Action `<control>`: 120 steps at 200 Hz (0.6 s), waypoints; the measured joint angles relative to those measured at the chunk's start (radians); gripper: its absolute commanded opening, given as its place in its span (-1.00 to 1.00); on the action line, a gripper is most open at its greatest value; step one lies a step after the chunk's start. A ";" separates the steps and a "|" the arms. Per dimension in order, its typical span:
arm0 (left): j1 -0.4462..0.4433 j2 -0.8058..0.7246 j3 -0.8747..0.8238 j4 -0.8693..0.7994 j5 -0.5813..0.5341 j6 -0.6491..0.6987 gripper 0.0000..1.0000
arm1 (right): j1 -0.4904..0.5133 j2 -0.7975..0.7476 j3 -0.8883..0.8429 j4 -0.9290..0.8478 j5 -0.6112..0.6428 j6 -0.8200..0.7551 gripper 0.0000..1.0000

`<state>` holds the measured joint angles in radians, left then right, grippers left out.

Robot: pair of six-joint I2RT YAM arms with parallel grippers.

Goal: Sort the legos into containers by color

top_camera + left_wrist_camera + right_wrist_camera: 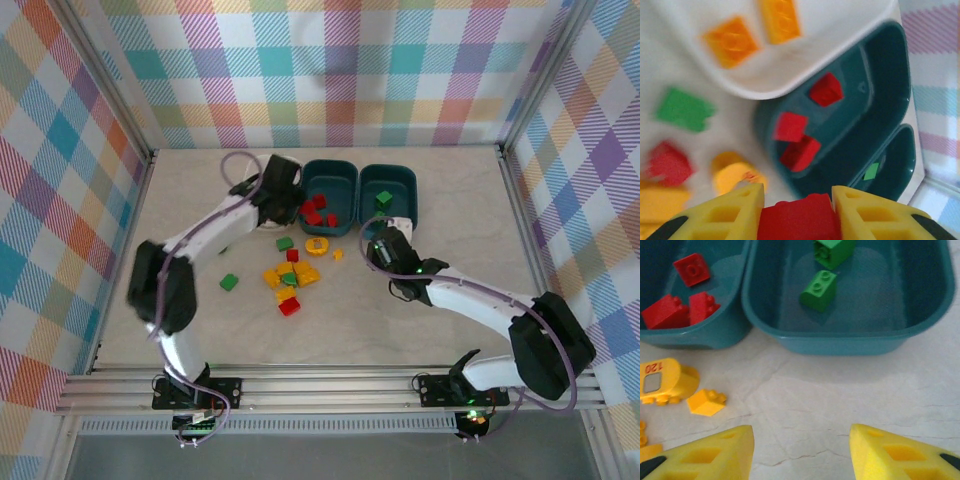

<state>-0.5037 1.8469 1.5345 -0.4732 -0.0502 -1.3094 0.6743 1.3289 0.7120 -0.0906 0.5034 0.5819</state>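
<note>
The left gripper [797,199] is clamped on a red brick [797,220], its yellow fingers pressing the brick's two opposite side walls. It hangs over the near end of the teal tray [865,125], where three other red bricks [790,126] lie. On one side of that tray sits the white tray [840,35] with two orange bricks [731,41]. On the other side is a second teal tray [897,150] holding two green bricks [871,171].

The right gripper [800,435] is spread wide with nothing between its fingers, low over bare tabletop [840,390] just short of the second teal tray's wall. A small orange brick [706,401] and a yellow block marked 120 [665,382] lie nearby.

The bricks look light, rigid and smooth (hard glossy plastic, so a corner pinch would likely squirt one out). The flat side faces seem the best place to take hold, with the fingers square to the walls and only a modest squeeze. A short drop into a tray should do them no harm. The loose pile [290,275] is crowded, so outlying pieces are probably easier to reach.
</note>
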 measured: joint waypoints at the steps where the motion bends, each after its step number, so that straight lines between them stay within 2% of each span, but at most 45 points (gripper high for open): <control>1: 0.000 0.014 0.016 -0.002 0.003 0.003 -0.29 | -0.002 -0.001 -0.001 0.000 0.000 0.002 0.05; 30: 0.000 0.308 0.352 -0.037 0.063 0.119 -0.31 | -0.040 -0.027 -0.026 0.000 -0.006 0.019 0.06; 49: 0.000 0.440 0.525 -0.086 0.081 0.176 -0.20 | -0.059 -0.058 -0.045 0.000 -0.008 0.034 0.07; 68: 0.000 0.519 0.639 -0.129 0.097 0.216 0.08 | -0.072 -0.083 -0.053 0.000 -0.011 0.041 0.10; 90: 0.000 0.549 0.684 -0.156 0.123 0.246 0.56 | -0.076 -0.093 -0.056 0.001 -0.011 0.047 0.14; 120: -0.004 0.529 0.675 -0.187 0.125 0.337 0.70 | -0.078 -0.094 -0.060 0.000 -0.026 0.055 0.16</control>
<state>-0.5076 2.3760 2.2097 -0.6605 0.0746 -0.9726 0.5964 1.2350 0.6518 -0.0902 0.4778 0.6373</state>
